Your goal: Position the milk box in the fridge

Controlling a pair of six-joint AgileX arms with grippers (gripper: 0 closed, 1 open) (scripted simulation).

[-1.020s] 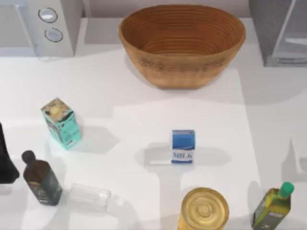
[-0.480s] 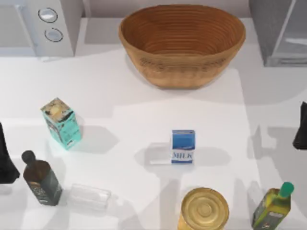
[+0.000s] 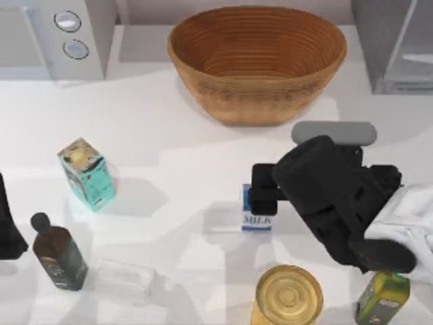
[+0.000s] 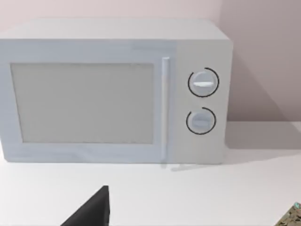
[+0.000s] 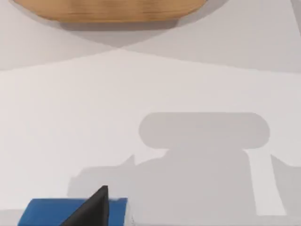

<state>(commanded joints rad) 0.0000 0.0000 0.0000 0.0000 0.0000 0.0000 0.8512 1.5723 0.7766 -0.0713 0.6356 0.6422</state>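
The milk box point(image 3: 257, 222), blue on top and white below with "MILK" lettering, stands upright near the table's middle. My right gripper point(image 3: 262, 193) hovers just to the right of it and hides its upper part; the gripper is open and holds nothing. In the right wrist view one dark fingertip point(image 5: 96, 209) sits beside the carton's blue top point(image 5: 47, 214). The fridge point(image 3: 396, 47), dark grey with a paler front panel, stands at the far right corner. My left gripper point(image 3: 5, 223) is parked at the table's left edge, open.
A big woven basket point(image 3: 257, 61) stands at the back centre and a microwave point(image 3: 51, 37) at the back left. A teal carton point(image 3: 86, 172), dark bottle point(image 3: 57, 254) and clear box point(image 3: 125, 277) are on the left. A yellow jar point(image 3: 287, 294) and green bottle point(image 3: 382, 298) stand in front.
My right arm has swung in from the right edge to just right of the milk box. The milk box and the left arm have not moved.
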